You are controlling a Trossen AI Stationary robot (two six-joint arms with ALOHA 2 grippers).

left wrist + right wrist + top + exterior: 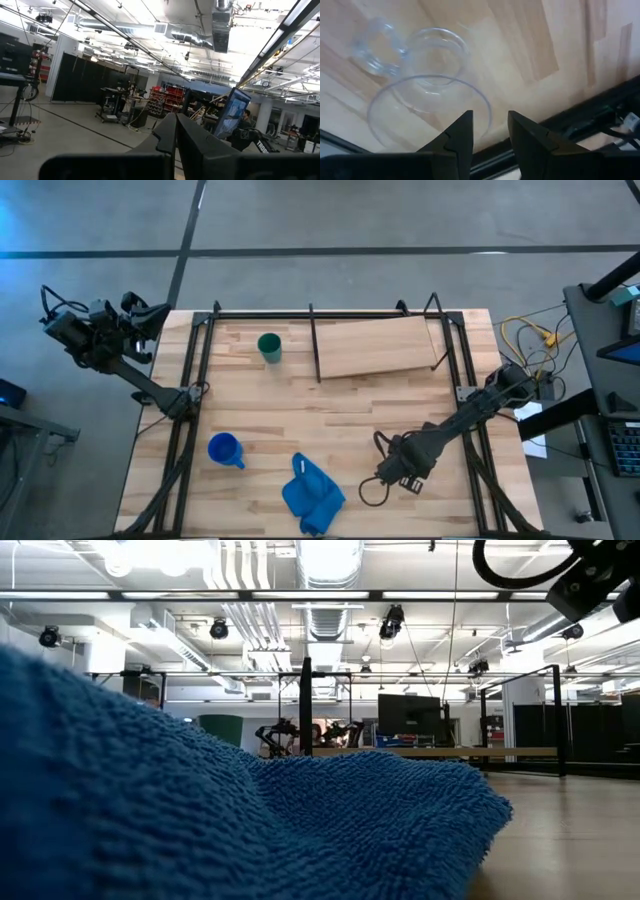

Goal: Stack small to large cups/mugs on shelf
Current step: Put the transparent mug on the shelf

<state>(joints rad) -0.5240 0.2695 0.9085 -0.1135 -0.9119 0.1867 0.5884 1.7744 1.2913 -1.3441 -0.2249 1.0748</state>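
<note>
With the right gripper (489, 137) low in the frame, fingers spread just above the clear cup (427, 100) at left of centre, we should straddle its near rim squarely before closing; the shelf (375, 347) lies upper centre, the left gripper (140, 315) parked upper left, fingers indiscernible.

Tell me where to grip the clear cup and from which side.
Pinch its rim wall from above: the clear cup stands upright with its mouth open to the right gripper, whose fingers already straddle the near rim. The handle is on the far side.
</note>
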